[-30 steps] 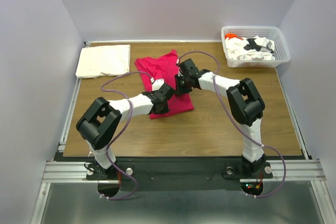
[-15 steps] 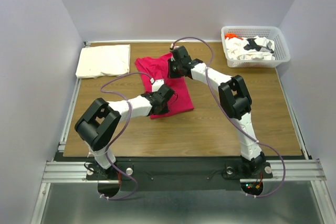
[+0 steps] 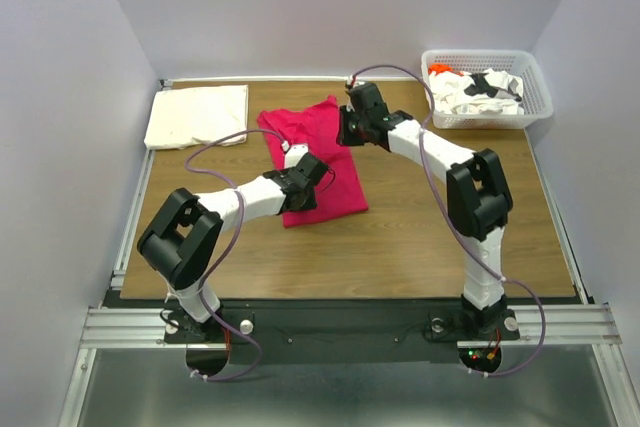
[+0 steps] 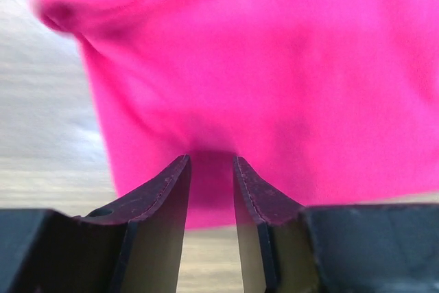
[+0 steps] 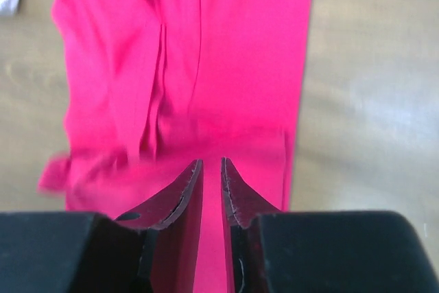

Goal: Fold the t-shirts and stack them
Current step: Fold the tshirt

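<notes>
Wrist views: left gripper (image 4: 211, 160) part open above magenta shirt (image 4: 274, 66) hem; right gripper (image 5: 211, 161) jaws nearly together.

Plain magenta-red cotton t-shirt (image 3: 340, 192) mid-worktop, no print. Plain cream-white folded t-shirt (image 3: 198, 115) at far-left corner. White plastic lattice basket (image 3: 490, 120) at far-right corner, holding white t-shirts with black print and orange (image 3: 478, 89). Brown wood-grain worktop (image 3: 420, 237). White robot arms (image 3: 255, 197) with black joints, purple cables (image 3: 390, 67).

White lattice basket (image 3: 488, 120) at far-R corner of wood table (image 3: 420, 237).
</notes>
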You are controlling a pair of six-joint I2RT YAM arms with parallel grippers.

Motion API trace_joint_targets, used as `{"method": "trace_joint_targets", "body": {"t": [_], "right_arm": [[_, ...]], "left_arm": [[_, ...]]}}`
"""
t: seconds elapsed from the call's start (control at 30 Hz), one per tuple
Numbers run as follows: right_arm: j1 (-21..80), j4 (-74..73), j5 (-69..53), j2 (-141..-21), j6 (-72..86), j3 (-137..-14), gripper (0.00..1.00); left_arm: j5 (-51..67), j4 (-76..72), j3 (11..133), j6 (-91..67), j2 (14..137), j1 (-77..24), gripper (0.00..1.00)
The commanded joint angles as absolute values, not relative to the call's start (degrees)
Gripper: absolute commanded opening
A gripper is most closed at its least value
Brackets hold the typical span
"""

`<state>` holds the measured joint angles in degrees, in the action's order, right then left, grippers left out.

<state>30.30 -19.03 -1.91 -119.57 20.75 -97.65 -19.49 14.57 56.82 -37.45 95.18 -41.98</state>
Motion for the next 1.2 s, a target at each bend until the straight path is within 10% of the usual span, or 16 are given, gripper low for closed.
{"method": "trace_joint_targets", "body": {"t": [0.0,1.17], "right_arm": [[30.6,-17.1,-3.1,-110.2,20.8,-89.5,0.23],[30.5,-15.8,-9.0,-91.1,23.9,-65.1,0.23]], "left_arm": [[-22.9,16.6,61.1,-34.0,93.0,-39.2,0.43],[-27.2,11.6,83.5,-21.9,116.0,-28.1,0.42]]}}
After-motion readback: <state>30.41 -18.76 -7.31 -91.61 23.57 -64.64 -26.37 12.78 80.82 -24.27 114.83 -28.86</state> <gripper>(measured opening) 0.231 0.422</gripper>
